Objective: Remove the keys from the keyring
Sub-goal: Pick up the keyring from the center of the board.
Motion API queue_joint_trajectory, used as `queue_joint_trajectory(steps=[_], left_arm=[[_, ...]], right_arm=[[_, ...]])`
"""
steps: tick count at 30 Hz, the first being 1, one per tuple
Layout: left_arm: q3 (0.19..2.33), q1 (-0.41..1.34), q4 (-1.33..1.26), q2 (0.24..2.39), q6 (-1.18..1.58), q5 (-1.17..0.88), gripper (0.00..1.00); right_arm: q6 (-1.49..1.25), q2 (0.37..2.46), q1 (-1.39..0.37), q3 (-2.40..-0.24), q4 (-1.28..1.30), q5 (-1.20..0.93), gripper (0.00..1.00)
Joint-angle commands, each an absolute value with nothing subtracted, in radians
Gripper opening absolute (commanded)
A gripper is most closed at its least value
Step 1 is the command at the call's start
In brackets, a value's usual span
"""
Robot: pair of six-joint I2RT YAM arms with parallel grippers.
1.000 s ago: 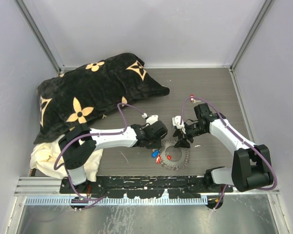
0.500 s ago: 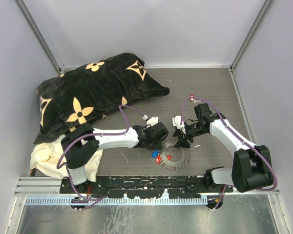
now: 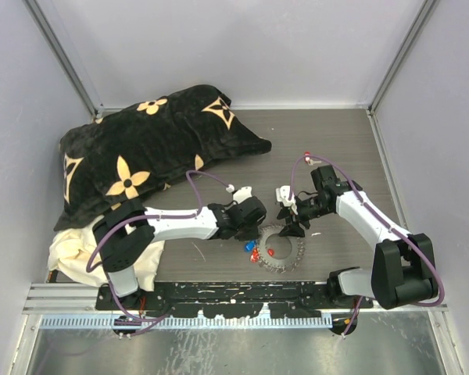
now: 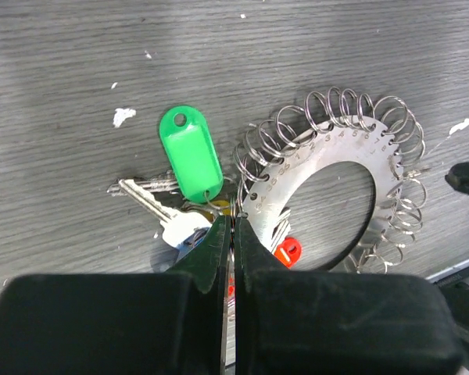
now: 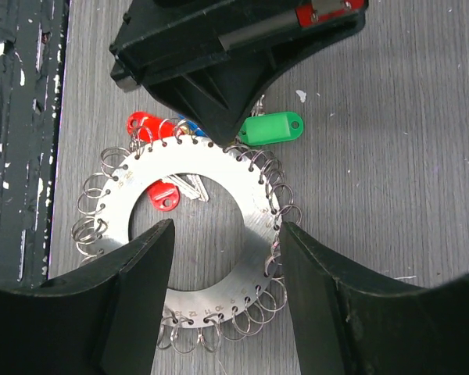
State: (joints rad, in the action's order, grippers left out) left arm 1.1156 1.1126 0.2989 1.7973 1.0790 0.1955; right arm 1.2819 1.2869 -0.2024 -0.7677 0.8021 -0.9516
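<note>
The keyring is a flat silver disc with a big hole and many wire loops along its rim. Keys hang at its left side: a green tag, a silver key, and red heads. My left gripper is shut, its tips at the rim beside the green tag's loop; I cannot tell whether a wire is pinched. My right gripper is open astride the disc, one finger over the hole and one outside the rim.
A black pillow with tan flowers fills the back left. A cream cloth lies under the left arm's base. The black mounting rail runs along the near edge, and grey walls enclose the table.
My left gripper's jaws have closed from partly open to shut at the keyring's rim. The right arm and the keyring have not moved.
</note>
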Motion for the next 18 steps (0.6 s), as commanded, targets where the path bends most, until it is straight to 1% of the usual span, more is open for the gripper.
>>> queue_joint_trajectory(steps=[1,6,9,13,18], left_arm=[[1.064,1.094,0.168,1.692,1.087,0.226,0.00],[1.040,1.067,0.066,1.638,1.079,0.211,0.00],[1.043,1.063,0.013,1.609,1.021,0.219,0.00],[1.022,1.062,-0.040,1.573,0.906,0.240,0.00],[0.966,1.056,-0.121,1.521,0.779,0.222,0.00]], right_arm=[[1.299,1.256,-0.200,-0.814,0.821,-1.004,0.62],[1.266,1.245,-0.201,-0.810,0.797,-1.063,0.62],[1.135,1.233,-0.200,-0.802,0.694,-1.060,0.62],[0.921,1.225,-0.195,-0.818,0.562,-1.010,0.69],[0.881,1.202,-0.160,-0.837,0.563,-1.045,0.72]])
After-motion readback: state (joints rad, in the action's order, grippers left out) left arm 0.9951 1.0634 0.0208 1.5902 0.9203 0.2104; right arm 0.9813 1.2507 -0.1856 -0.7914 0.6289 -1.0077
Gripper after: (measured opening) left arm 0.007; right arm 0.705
